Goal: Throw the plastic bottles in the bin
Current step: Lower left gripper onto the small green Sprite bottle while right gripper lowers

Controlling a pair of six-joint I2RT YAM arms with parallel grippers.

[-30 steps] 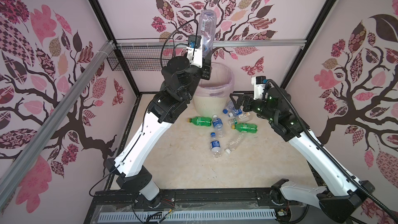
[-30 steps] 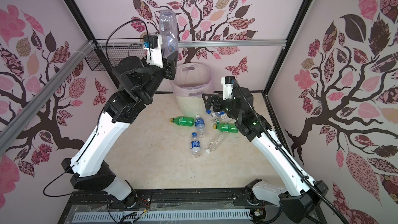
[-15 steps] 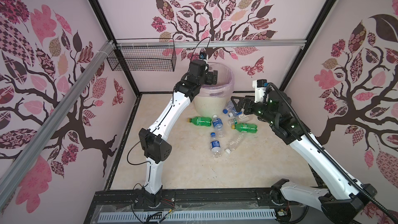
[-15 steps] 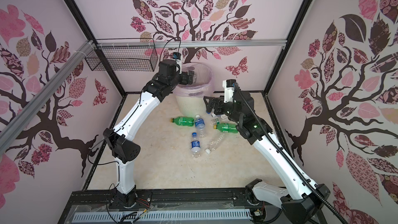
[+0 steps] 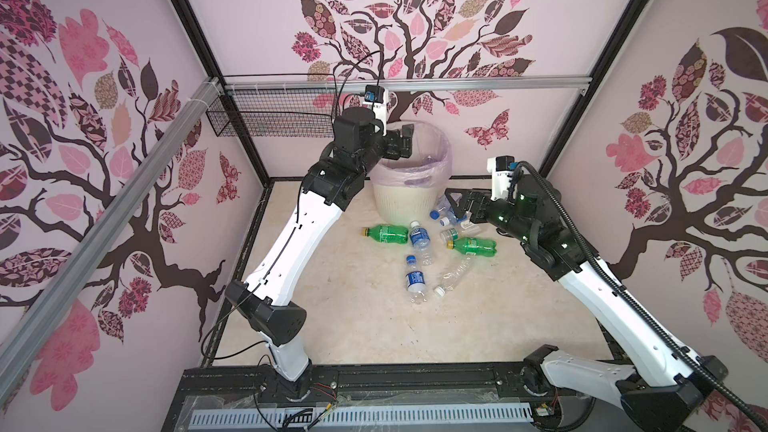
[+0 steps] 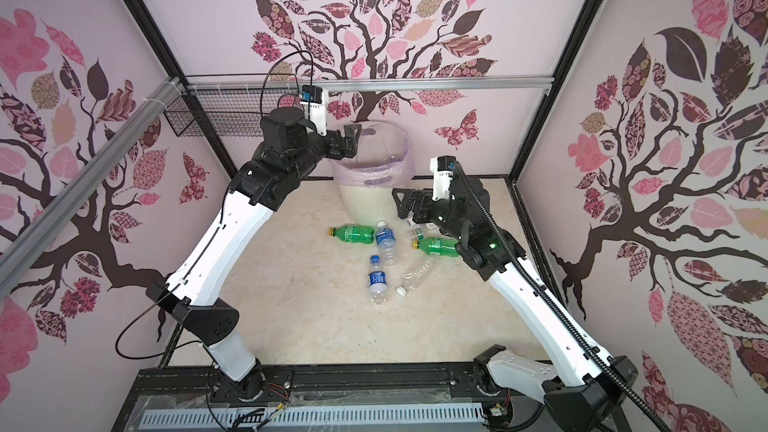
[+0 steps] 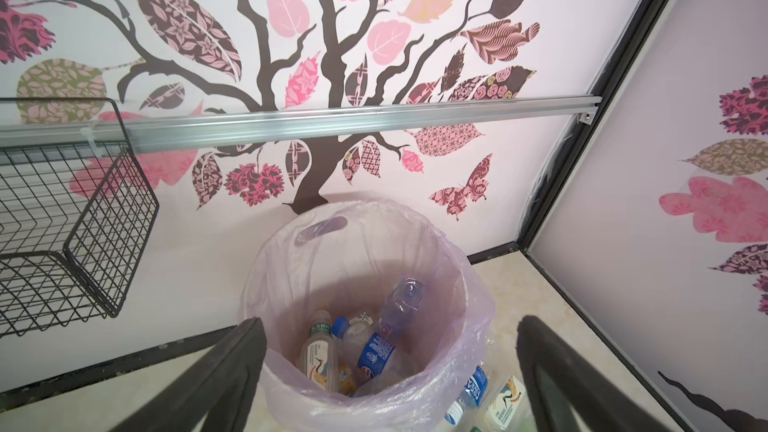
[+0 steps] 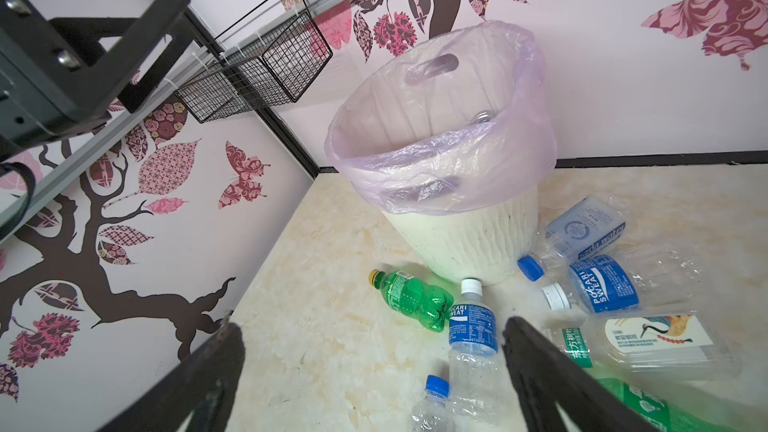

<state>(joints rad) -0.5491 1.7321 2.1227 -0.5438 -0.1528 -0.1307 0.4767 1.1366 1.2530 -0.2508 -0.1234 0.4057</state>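
Bimanual cell, viewed from its open front. The left gripper [image 5: 408,142] hangs over the near left rim of the bin [image 5: 399,205], its fingers [image 7: 224,380] spread wide and holding nothing; between them the wrist view looks into the pink liner, where several plastic bottles [image 7: 374,357] lie heaped at the bottom (one clear bottle [image 7: 401,301] leans against the liner wall). The right gripper [image 5: 453,203] hovers high at the bin's right side, likewise spread wide and empty, above a cluster of blue-labelled bottles [image 8: 602,284] lying near the bin's foot. On the marbled floor [image 5: 353,326] in front of the bin lie a green bottle [image 5: 384,233], a second green bottle [image 5: 473,246], a white-capped bottle [image 5: 419,238], a blue-capped bottle [image 5: 415,280] and an unlabelled bottle [image 5: 453,276]. A wire basket [image 5: 274,118] hangs on the back rail, left of the bin
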